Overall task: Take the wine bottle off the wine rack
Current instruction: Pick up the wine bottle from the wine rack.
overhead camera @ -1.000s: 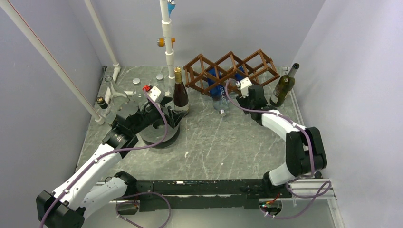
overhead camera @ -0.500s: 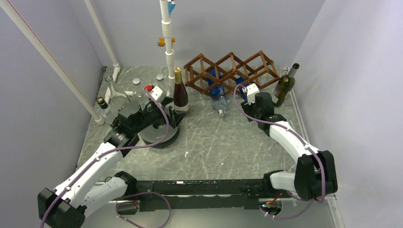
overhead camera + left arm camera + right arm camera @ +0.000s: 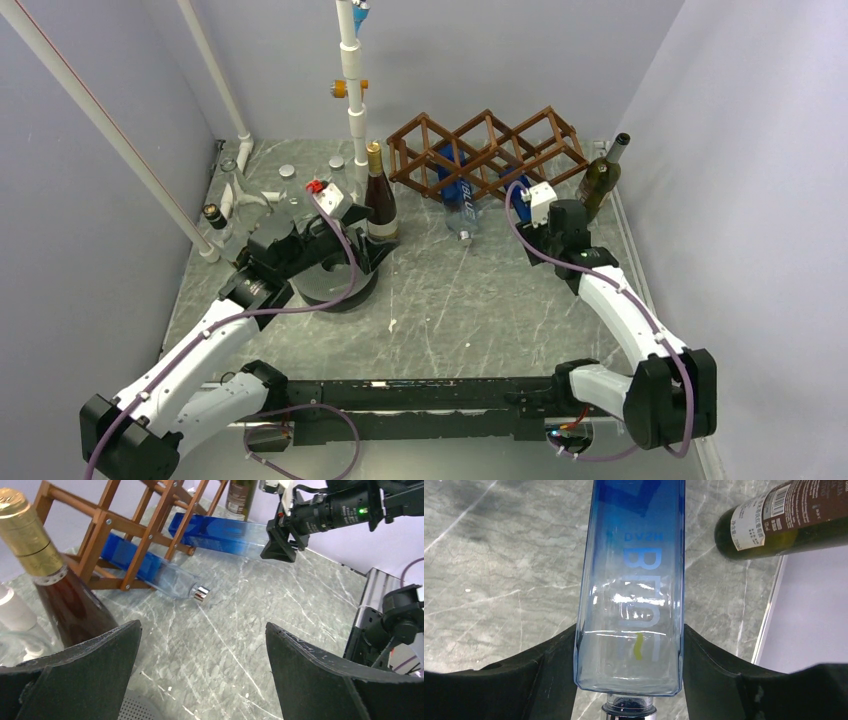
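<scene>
Left gripper (image 3: pixel 202 645) gapes, lower frame, beside an upright brown gold-foiled glass bottle (image 3: pixel 65 600). Right gripper (image 3: pixel 630 655) is clamped on the blue square clear wine bottle (image 3: pixel 631 580), its far end hidden among bars of the brown wooden lattice wine rack (image 3: pixel 101 516). Second blue bottle (image 3: pixel 145 565) slants onto grey marbled table (image 3: pixel 240 645); lilac walls (image 3: pixel 480 50) behind.

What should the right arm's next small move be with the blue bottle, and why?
Probably draw it straight back along the bottle's own axis. The right gripper is shut on the neck end of the blue square bottle, whose far end appears to sit behind the wine rack bars. Lifting or twisting now would likely jam it against the wood.
</scene>
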Available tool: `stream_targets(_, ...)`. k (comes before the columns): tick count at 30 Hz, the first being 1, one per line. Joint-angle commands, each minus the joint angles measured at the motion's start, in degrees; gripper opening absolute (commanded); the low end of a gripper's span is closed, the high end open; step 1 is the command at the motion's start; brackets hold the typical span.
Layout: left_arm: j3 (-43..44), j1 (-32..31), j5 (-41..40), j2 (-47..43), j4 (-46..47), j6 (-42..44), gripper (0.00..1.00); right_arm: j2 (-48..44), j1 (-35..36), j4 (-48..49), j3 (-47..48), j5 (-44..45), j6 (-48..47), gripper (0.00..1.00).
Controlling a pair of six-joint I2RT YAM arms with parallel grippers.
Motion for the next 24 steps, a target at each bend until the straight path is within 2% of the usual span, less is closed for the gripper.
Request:
stream_targets(1,0.1,0.1,6.2,0.5,5.5,-0.6,0.99,-3.5,-0.2,-3.1,3.0,-3.6,0.7,0.03)
stream_targets(24,0.3,-0.2,10.8,2.8,6.6,-1.3,0.99,-7.6,-1.0,-7.7,1.2,-2.6,0.3,0.00)
